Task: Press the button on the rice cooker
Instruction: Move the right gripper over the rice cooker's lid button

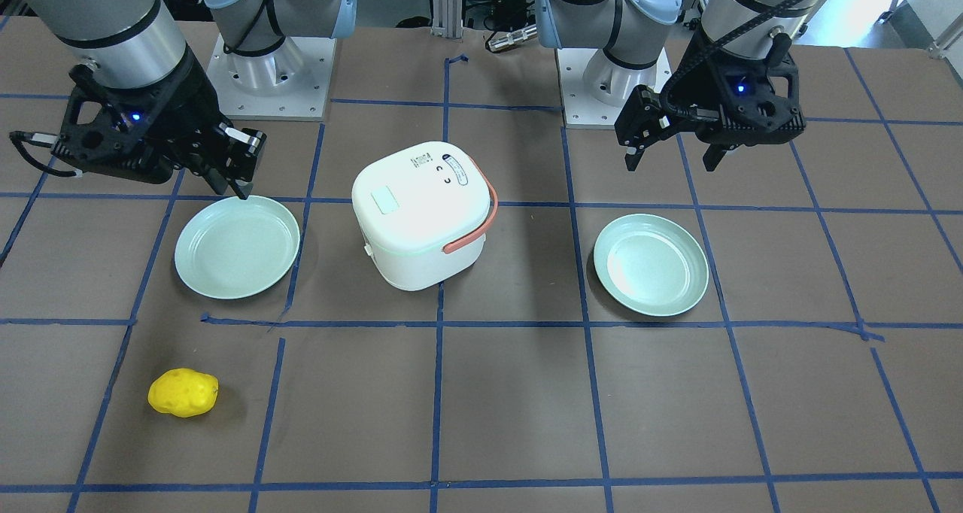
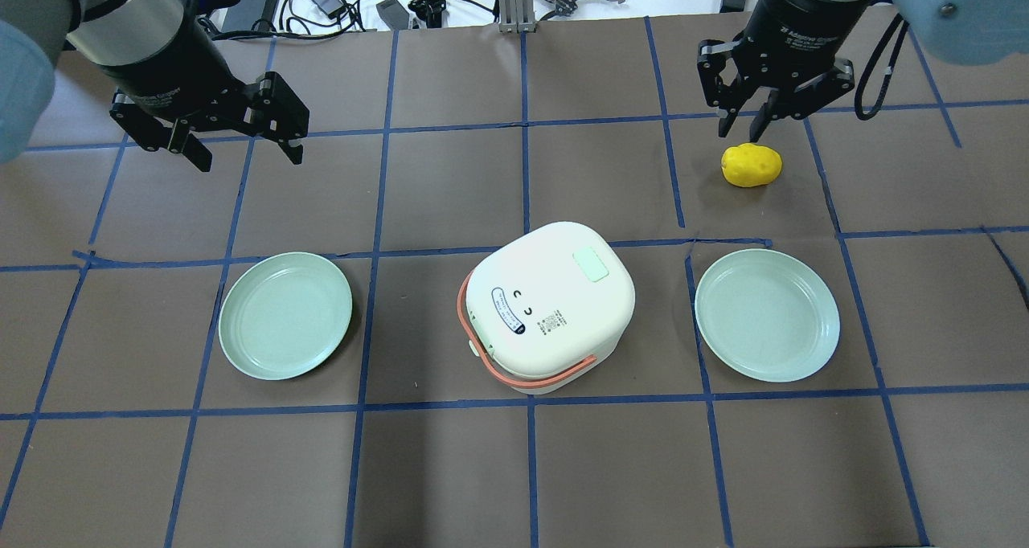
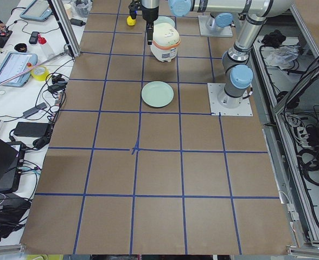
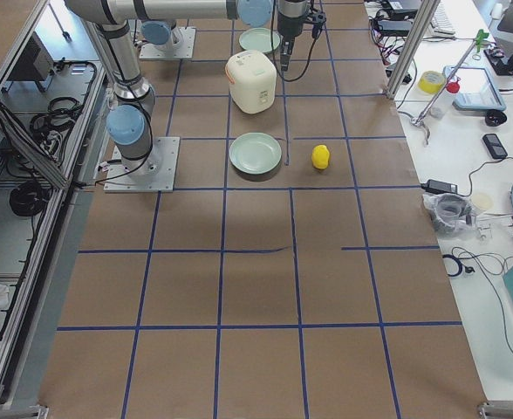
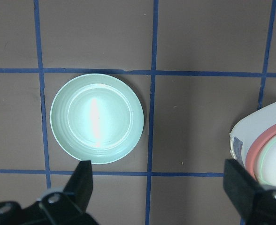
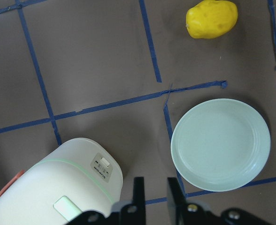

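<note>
White rice cooker closed, untouched | left gripper – fingers spread | right gripper – fingers nearly together, empty

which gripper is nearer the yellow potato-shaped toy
Right. The right gripper hangs high up on the same side as the yellow potato-shaped toy, while the left gripper is across the table, beyond the white rice cooker.

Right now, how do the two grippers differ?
The left gripper has its fingers spread wide, while the right gripper has its fingers nearly together. The left one hangs beyond the left plate; the right one hangs high up on the same side as the yellow potato. Both hold nothing and are clear of the rice cooker.
</note>
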Controlling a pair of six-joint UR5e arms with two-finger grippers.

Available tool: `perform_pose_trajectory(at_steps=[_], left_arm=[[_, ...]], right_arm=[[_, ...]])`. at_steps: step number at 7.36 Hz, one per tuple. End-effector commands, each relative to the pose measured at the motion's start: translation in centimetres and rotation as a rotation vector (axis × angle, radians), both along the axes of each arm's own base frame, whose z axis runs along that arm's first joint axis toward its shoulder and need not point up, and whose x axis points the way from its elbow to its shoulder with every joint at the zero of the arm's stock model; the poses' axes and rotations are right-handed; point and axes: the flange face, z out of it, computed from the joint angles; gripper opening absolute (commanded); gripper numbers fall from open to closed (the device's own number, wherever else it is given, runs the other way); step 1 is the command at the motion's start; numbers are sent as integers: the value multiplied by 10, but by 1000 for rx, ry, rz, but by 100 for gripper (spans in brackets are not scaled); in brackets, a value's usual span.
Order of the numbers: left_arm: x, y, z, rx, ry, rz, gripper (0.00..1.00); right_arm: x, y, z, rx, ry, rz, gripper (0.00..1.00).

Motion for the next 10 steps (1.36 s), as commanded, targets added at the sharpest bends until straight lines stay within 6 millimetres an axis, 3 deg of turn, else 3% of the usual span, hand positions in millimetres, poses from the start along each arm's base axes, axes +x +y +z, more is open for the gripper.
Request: perform_pose_trajectory(at_steps=[1,4,6,10], left_arm=[[0,0,0,0,0,0,100],[0,0,0,0,0,0,100],[0,0,0,0,0,2,100],[0,0,0,0,0,0,100]], right_arm=[[19,2,-14,29,-21,20,0],[80,7,-56,2,-61,-72,0],[97,19,-84,34,-58,-44,0],[123,28,-112,75,-50,4,0]])
